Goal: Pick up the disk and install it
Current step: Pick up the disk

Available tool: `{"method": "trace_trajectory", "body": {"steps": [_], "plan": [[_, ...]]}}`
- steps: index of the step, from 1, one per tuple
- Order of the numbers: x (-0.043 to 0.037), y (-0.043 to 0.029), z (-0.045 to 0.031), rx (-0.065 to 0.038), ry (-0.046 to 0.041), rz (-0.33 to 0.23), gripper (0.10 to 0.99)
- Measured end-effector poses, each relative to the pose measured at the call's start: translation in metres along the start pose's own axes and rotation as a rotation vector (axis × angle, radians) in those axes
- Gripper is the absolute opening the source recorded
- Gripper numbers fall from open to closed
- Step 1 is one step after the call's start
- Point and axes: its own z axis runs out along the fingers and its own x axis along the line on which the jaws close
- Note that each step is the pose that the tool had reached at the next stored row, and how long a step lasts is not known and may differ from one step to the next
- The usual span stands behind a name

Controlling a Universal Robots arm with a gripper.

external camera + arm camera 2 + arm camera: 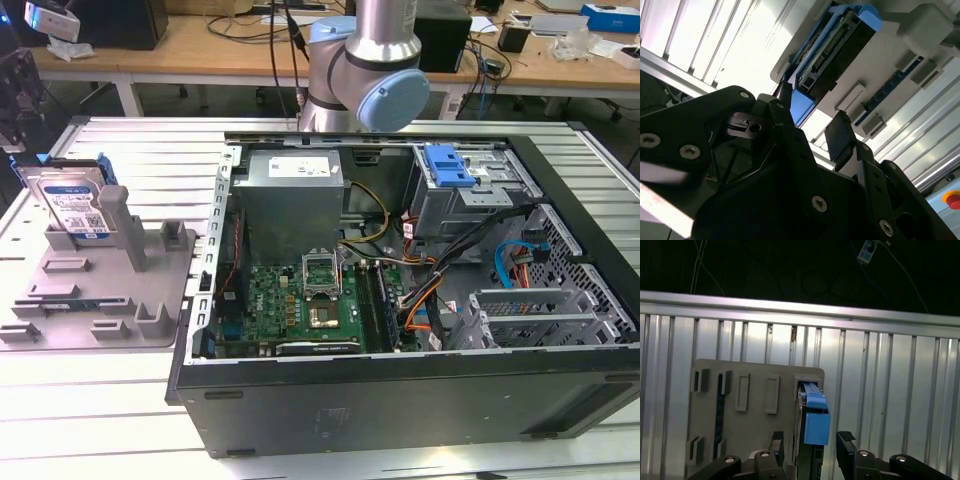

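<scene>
Our gripper (pixel 811 445) hangs released above the disk (pixel 816 420), upright in the fixture (pixel 752 435); we should centre jaws across its rails.

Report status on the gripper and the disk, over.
Gripper open, above the disk, apart from it. Disk upright in grey fixture, not picked up. Nothing seen between fingers and disk.

A lab: cable-strewn workbenches (pixel 200 50) behind an opened computer case (pixel 400 400) on a slatted table (pixel 120 420).
</scene>
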Motion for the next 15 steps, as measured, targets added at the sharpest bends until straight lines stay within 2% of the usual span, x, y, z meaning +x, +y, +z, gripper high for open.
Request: {"method": "trace_trajectory", "body": {"steps": [4,10,13,15], "plan": [[-0.0003,0.0008,0.0063,0.000,0.0000,-0.003,0.541],[-0.0067,0.0041,0.0096,0.000,0.0000,-0.003,0.541],[-0.0076,0.0083,0.0124,0.000,-0.0001,-0.004,0.541],[-0.0072,0.0085,0.0127,0.000,0.0000,-0.004,0.541]]}}
